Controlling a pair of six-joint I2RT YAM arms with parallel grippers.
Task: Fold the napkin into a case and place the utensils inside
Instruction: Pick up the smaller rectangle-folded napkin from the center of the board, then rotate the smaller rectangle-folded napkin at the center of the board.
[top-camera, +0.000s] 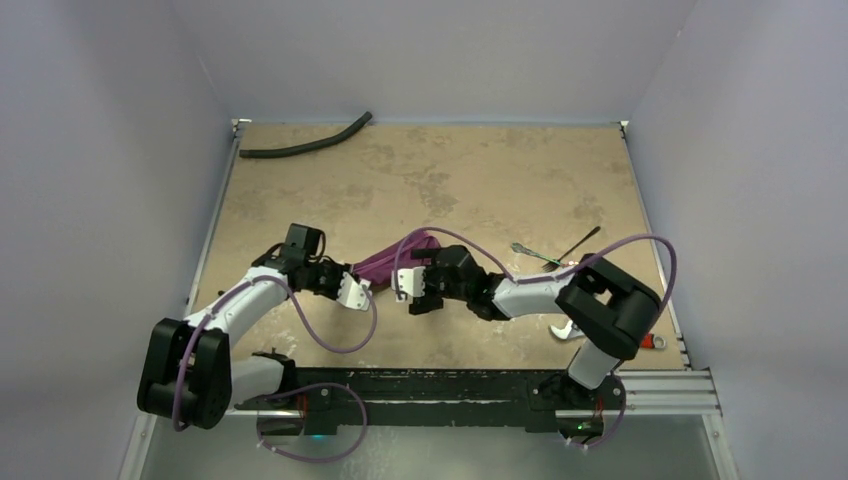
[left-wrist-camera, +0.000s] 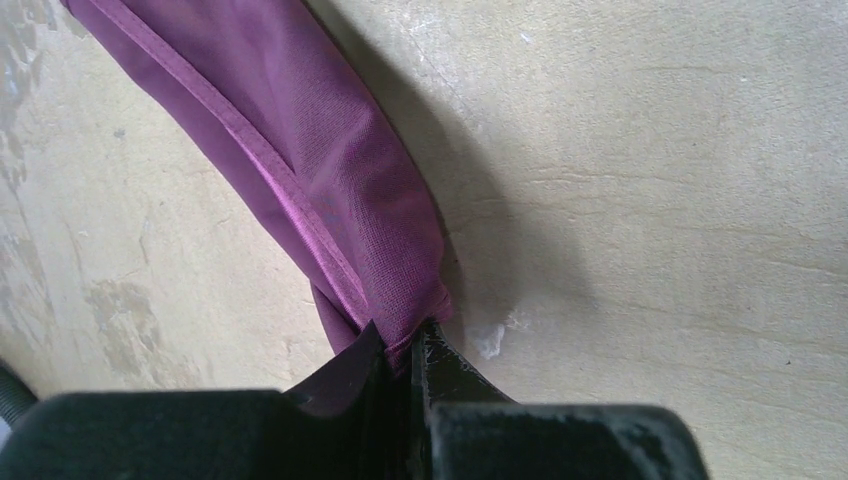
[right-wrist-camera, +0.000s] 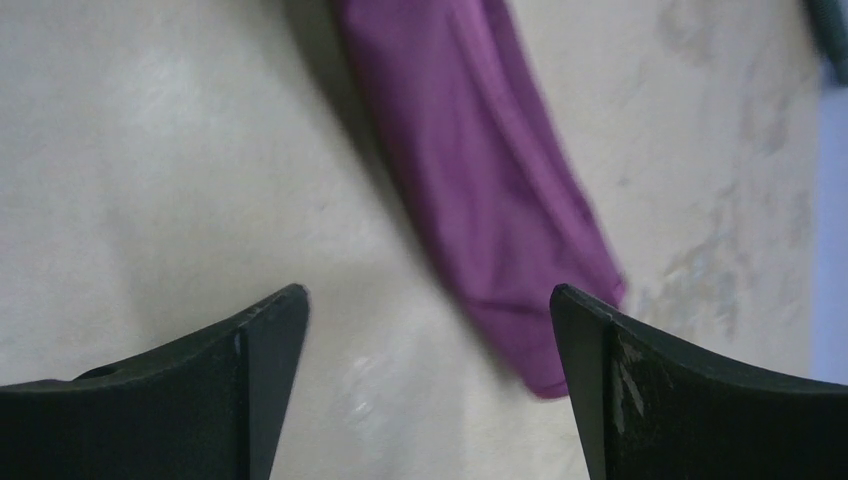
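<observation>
Left gripper (left-wrist-camera: 408, 345), black-fingered, pinches tight one end of the plum-purple thin cloth napkin (left-wrist-camera: 330, 170), bunched into a narrow band in the middle of the tan table (top-camera: 450, 180); the right gripper (right-wrist-camera: 428, 292) gapes empty near its other end. Pulling from one pinch could twist the bunch rather than spread it.

One plum-purple napkin (top-camera: 385, 262) is counted, and one worktop (top-camera: 450, 180). Two utensils are seen: one silvery fork (top-camera: 535, 256) and one dark-handled spoon (top-camera: 582, 243). One black rubber hose (top-camera: 305, 145) is noted. One red-handled tool (top-camera: 562, 330) is made out, apparently a single piece, though largely hidden. Two arms are counted: the left arm (top-camera: 240, 300) and the right arm (top-camera: 530, 292).
</observation>
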